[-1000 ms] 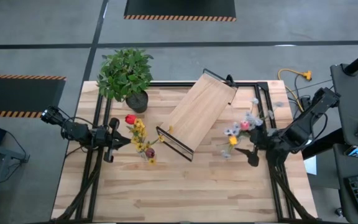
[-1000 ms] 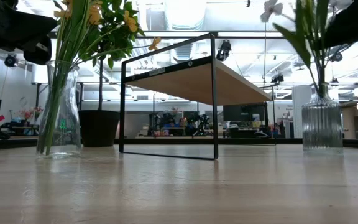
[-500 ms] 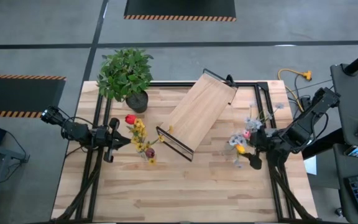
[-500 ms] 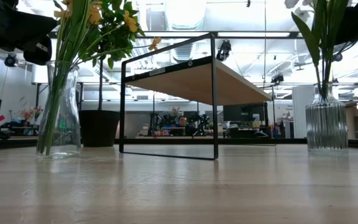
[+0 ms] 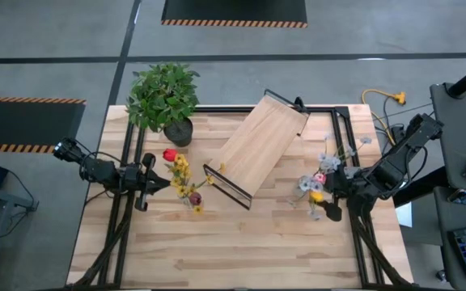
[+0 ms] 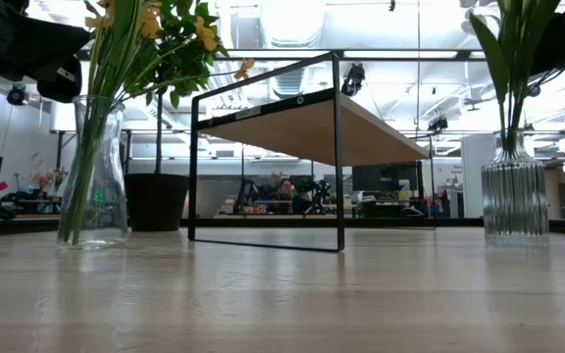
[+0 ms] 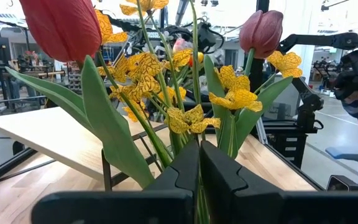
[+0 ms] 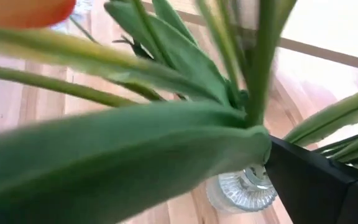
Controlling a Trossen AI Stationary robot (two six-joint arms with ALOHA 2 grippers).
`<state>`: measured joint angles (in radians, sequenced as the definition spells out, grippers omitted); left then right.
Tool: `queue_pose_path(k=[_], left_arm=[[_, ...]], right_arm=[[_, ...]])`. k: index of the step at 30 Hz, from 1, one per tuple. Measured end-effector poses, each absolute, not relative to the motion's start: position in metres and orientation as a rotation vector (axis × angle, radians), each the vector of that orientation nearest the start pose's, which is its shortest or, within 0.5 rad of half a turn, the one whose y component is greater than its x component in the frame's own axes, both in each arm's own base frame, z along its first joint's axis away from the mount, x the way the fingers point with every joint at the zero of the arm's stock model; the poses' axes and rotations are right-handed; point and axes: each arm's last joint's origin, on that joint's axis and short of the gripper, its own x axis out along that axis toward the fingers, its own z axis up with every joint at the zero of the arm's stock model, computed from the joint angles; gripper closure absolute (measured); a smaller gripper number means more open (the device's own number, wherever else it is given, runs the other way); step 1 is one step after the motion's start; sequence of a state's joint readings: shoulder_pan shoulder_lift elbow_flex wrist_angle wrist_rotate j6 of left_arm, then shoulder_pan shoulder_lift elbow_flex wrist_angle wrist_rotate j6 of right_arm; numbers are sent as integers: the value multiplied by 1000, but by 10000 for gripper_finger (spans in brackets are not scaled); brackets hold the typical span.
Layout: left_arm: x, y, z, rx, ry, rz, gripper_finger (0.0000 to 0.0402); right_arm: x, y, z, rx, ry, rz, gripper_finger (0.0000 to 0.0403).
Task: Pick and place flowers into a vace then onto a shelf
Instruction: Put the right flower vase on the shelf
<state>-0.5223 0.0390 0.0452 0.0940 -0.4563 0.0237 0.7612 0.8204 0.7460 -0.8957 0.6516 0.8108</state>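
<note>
A clear vase (image 6: 91, 176) with a red tulip, yellow and maroon flowers (image 5: 183, 178) stands on the table at the left. My left gripper (image 5: 148, 183) is shut and level just beside it, touching nothing; the blossoms fill its wrist view (image 7: 166, 81). A ribbed glass vase (image 6: 514, 196) with pink, orange and white-bluish flowers (image 5: 315, 187) stands at the right. My right gripper (image 5: 330, 196) is open around their stems, above the vase's neck (image 8: 241, 191). The shelf (image 5: 259, 145) stands on its black frame, turned diagonally, mid-table. My right gripper comes at the stems slanting down from the table's right side. A leaf and some stems (image 8: 253, 134) lie against the inner side of the one finger (image 8: 309, 180) that shows. Leaves hide the other finger. The stems stand in the ribbed vase, which rests on the table.
A bushy green plant in a dark pot (image 5: 165, 99) stands at the far left corner. Black rails (image 5: 342, 129) run along the table's sides. Bare wood lies along the near edge (image 5: 241, 250).
The bouquet in the ribbed vase has swung from leaning toward the far edge to nearly upright, its blossoms shifting toward the near edge. My right gripper has tipped a little while staying in place around the stems.
</note>
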Motion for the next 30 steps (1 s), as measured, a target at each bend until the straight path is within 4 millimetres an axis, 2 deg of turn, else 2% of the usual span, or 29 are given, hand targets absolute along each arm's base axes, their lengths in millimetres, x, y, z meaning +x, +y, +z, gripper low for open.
queue_pose_path(k=[4,11,19,30], left_arm=[[88,-36,185,-24,-89,-65,401],[88,-36,185,-24,-90,-65,402],[88,-36,185,-24,-89,-65,402],[88,-36,185,-24,-89,-65,402]], right_arm=[[113,85,268,149,749,-142,24],[101,78,297,270,868,-144,23],[94,71,318,232,896,-173,23],[93,71,319,220,931,-150,23]])
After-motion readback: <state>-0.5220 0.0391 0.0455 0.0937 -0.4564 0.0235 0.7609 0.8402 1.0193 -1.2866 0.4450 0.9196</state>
